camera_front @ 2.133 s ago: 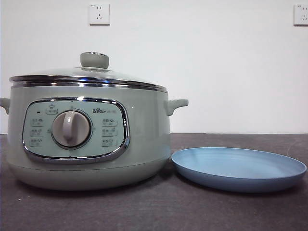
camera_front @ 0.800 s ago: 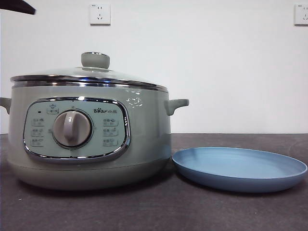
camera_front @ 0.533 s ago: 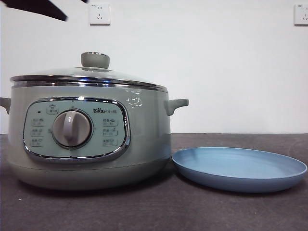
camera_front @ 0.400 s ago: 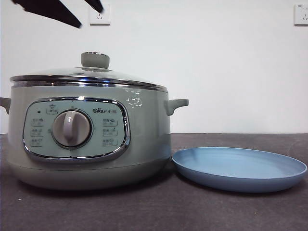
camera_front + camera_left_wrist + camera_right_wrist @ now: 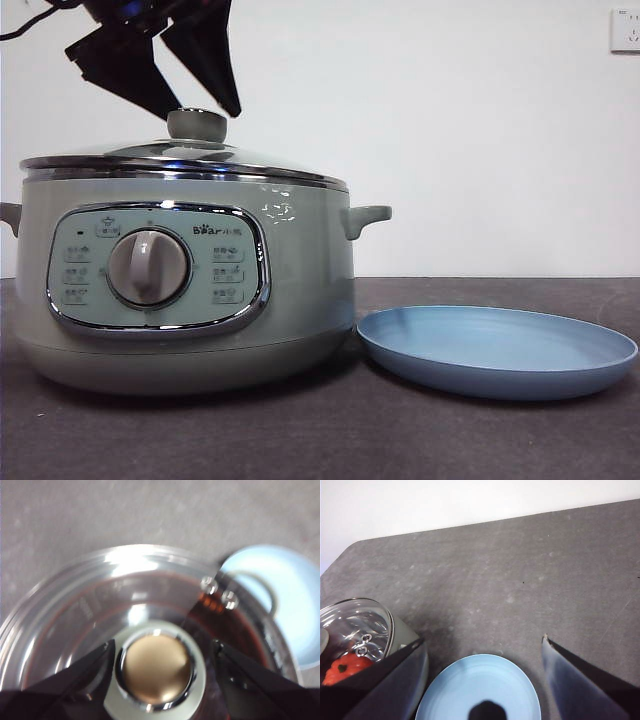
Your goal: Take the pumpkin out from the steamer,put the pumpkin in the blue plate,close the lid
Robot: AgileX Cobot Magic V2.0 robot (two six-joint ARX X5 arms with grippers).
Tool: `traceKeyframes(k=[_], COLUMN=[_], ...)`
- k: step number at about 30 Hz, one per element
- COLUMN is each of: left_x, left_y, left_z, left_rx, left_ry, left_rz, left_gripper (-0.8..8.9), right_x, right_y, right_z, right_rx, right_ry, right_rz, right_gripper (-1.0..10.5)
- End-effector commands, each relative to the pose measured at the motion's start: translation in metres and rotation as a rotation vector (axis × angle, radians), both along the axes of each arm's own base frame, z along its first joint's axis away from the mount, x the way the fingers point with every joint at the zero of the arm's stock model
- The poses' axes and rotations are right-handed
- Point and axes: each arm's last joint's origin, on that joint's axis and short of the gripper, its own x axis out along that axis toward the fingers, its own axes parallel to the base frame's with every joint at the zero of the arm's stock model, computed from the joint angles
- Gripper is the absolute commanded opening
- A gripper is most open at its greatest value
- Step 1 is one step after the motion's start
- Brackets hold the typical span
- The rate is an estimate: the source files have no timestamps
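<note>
Left gripper (image 5: pixel 196 108) now down from top corner, jaws open astride lid (image 5: pixel 180 155) knob (image 5: pixel 197 125), gripping nothing; lid lift next

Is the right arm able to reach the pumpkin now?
Probably not: the pumpkin sits inside the steamer under the glass lid, which is on. The open right pincer hangs over the blue plate.

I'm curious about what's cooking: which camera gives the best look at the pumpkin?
The right wrist view: the pumpkin shows orange-red through the glass lid. The left wrist view shows only a blurred reddish tint under the lid, beside the open left gripper. In the front view the steamer wall hides it.
</note>
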Motion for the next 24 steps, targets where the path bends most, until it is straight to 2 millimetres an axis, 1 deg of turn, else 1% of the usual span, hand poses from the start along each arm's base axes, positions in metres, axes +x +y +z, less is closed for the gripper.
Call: traceKeyframes(k=[1,8,9,10,12,13,20,24], left_x=[0.0,-0.002,-0.002,-0.002,-0.002,-0.002,-0.002,-0.006], left_y=[-0.001,0.0,0.0,0.0,0.0,0.0,0.0,0.003], left_z=[-0.003,-0.004,-0.004,-0.004,-0.004,-0.004,-0.002,0.009], left_rx=[0.028,0.041,0.044,0.05,0.066,0.07,0.06,0.039], left_ry=[0.001,0.02,0.019,0.016,0.006,0.003,-0.019,-0.075], left_rz=[-0.019,-0.022,-0.025,-0.032,-0.052,-0.057,-0.056,-0.044], left_gripper=[3.19,3.07,2.72,2.08,0.1,-0.18,-0.08,-0.08], right_x=[0.0,0.0,0.0,0.0,0.0,0.0,0.0,0.001], right_y=[0.001,0.001,0.001,0.001,0.001,0.001,0.0,0.0], right_z=[0.0,0.001,0.0,0.0,0.0,0.0,0.001,0.001], right_rx=[-0.004,-0.004,-0.004,-0.004,-0.004,-0.004,-0.005,-0.006], right_ry=[-0.007,-0.007,-0.006,-0.007,-0.007,-0.007,-0.008,-0.008], right_rz=[0.006,0.006,0.006,0.006,0.006,0.006,0.003,0.0], right_gripper=[3.8,3.8,3.8,3.8,3.8,3.8,3.8,3.8])
